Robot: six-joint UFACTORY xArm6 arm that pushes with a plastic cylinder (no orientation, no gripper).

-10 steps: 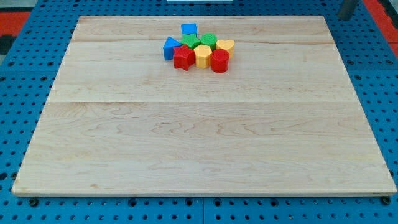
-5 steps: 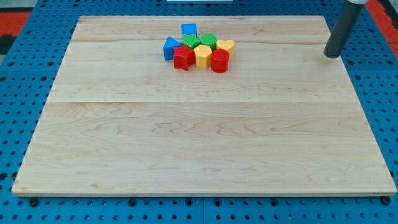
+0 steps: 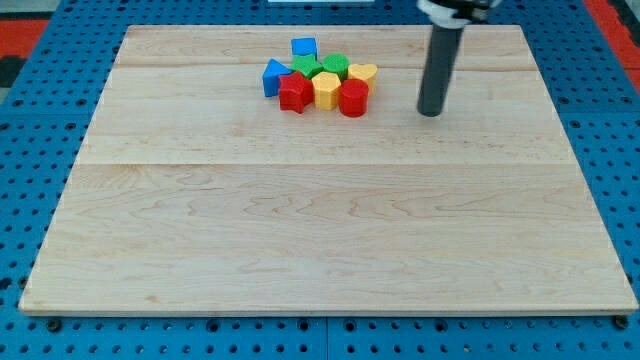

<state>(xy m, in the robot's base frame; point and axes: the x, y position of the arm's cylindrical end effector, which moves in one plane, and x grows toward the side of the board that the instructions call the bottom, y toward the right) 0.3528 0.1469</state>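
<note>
My tip stands on the wooden board, to the right of a tight cluster of blocks and touching none. Nearest to it is the red cylinder-like block, a short gap to its left, with the yellow heart just above that. Further left sit a yellow block, a red star-like block and a blue block. Two green blocks lie behind them, and a blue cube is at the top of the cluster.
The board rests on a blue pegboard surface that surrounds it on all sides. A red area shows at the view's top left corner.
The rod has come in from the view's top right corner and moved left and down across the board toward the cluster. The blocks have not moved.
</note>
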